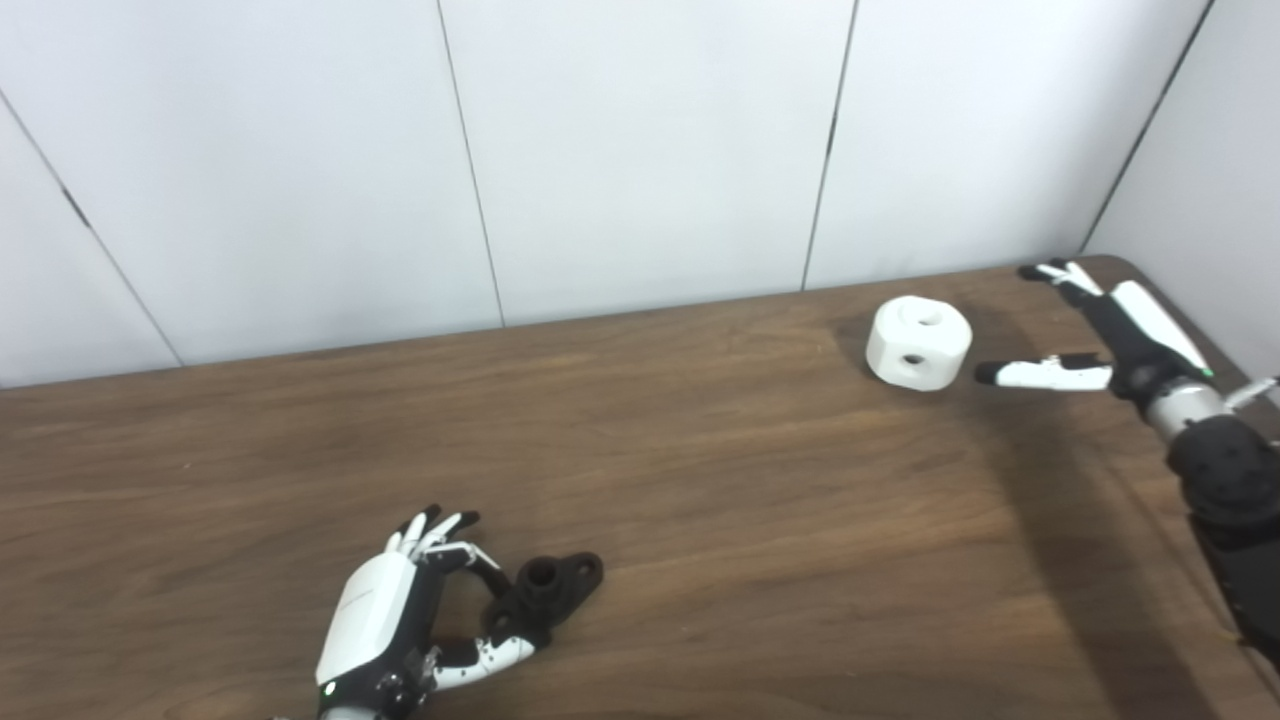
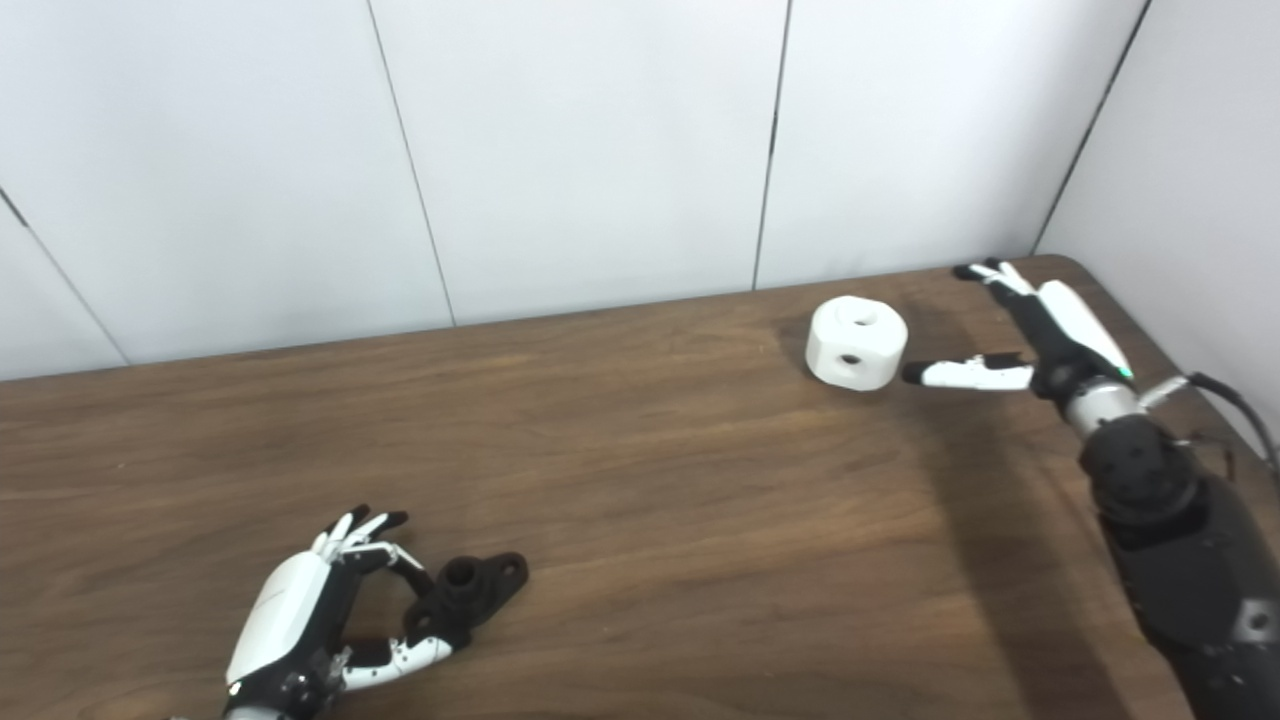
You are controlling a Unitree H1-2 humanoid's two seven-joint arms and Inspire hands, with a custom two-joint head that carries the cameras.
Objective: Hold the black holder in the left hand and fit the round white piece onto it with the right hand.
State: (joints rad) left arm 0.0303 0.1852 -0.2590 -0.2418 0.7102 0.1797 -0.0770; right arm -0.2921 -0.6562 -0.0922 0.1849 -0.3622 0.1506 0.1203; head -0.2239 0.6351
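The black holder [image 1: 548,592] lies flat on the table [image 1: 700,500] at the front left, its round socket facing up. My left hand [image 1: 400,615] is just left of it. One finger curls onto the holder's near end and the thumb touches it from below, while the other fingers stay stretched; whether the pinch is firm is unclear. The round white piece [image 1: 918,343], with a hole on top and one in its side, stands at the back right. My right hand [image 1: 1100,340] is open just right of it, thumb pointing at the piece with a small gap, fingers stretched behind it.
White wall panels [image 1: 640,150] close the back of the table and the right side. The table's rounded far right corner [image 1: 1125,262] lies just behind my right hand. The dark right forearm [image 2: 1180,540] runs along the table's right edge.
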